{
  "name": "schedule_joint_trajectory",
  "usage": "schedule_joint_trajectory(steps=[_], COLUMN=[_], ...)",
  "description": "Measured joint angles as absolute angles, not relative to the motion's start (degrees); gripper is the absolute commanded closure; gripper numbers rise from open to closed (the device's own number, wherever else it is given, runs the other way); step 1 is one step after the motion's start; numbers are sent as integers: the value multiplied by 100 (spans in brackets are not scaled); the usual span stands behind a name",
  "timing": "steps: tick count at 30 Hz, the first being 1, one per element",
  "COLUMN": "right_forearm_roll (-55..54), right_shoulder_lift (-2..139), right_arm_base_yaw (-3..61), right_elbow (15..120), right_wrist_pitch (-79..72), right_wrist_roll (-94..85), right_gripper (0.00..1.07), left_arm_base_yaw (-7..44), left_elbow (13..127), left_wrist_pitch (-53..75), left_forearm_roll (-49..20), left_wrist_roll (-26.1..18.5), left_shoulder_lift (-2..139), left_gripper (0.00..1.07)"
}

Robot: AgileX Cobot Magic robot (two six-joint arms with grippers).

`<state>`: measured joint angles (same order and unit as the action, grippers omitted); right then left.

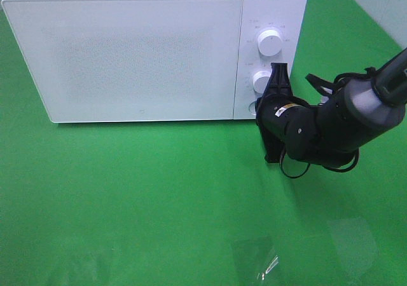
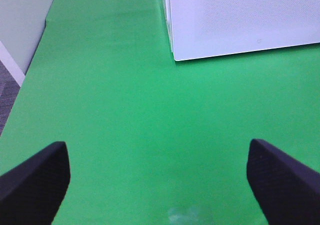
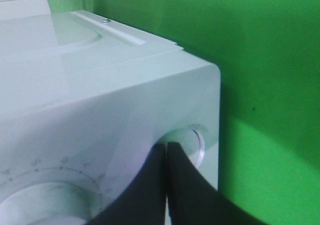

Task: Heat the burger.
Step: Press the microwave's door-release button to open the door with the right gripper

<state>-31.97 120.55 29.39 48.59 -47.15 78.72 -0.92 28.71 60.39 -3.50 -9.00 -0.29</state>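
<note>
Burger not visible in any view, so its place, facing and long axis cannot be told. Closest thing to the task is the white microwave (image 1: 127, 51), at 11 to 12 o'clock in the exterior high view, door (image 1: 133, 57) closed flat, long axis running 9 to 3 o'clock, front facing 6 o'clock. Control panel on its 3 o'clock end has an upper knob (image 1: 269, 42), a lower knob (image 1: 261, 81) and a round button (image 3: 194, 144) under them near the panel corner. Right gripper (image 3: 166, 147) has its fingers pressed together with nothing between them, tips on the edge of the button; in the high view the right arm comes in from 3 o'clock and the gripper (image 1: 262, 103) meets the panel below the lower knob. Left gripper (image 2: 160, 185) is spread wide and empty, fingers (image 2: 35, 180) far apart, hanging over bare cloth with a microwave corner (image 2: 240, 20) ahead of it; not seen in the high view. Surface is a green cloth (image 1: 127, 197), flat, slightly creased. Clear plastic (image 1: 254, 257) lies on it at 5 o'clock. Pale wall panel (image 2: 20, 25) and grey floor (image 2: 5, 95) show past the cloth edge in the left wrist view.
</note>
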Motion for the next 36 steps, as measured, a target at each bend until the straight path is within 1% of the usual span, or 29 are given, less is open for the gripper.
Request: schedule_joint_trajectory(steps=[13, 21, 36], right_forearm_roll=[-3254, -3151, -3157], right_shoulder_lift=[12181, 12657, 12662], right_arm_base_yaw=[2991, 3060, 3060], right_elbow=[4962, 5134, 5134], right_wrist_pitch=[-4916, -5541, -5552], right_wrist_roll=[7930, 8027, 8050], right_gripper=[107, 107, 107], left_arm_base_yaw=[-92, -92, -92], left_elbow=[2871, 2871, 2871], left_wrist_pitch=[6039, 6039, 6039], left_forearm_roll=[-350, -350, -350], left_wrist_roll=[-900, -900, -900], left_shoulder_lift=[-29, -29, -29], left_gripper=[18, 18, 18])
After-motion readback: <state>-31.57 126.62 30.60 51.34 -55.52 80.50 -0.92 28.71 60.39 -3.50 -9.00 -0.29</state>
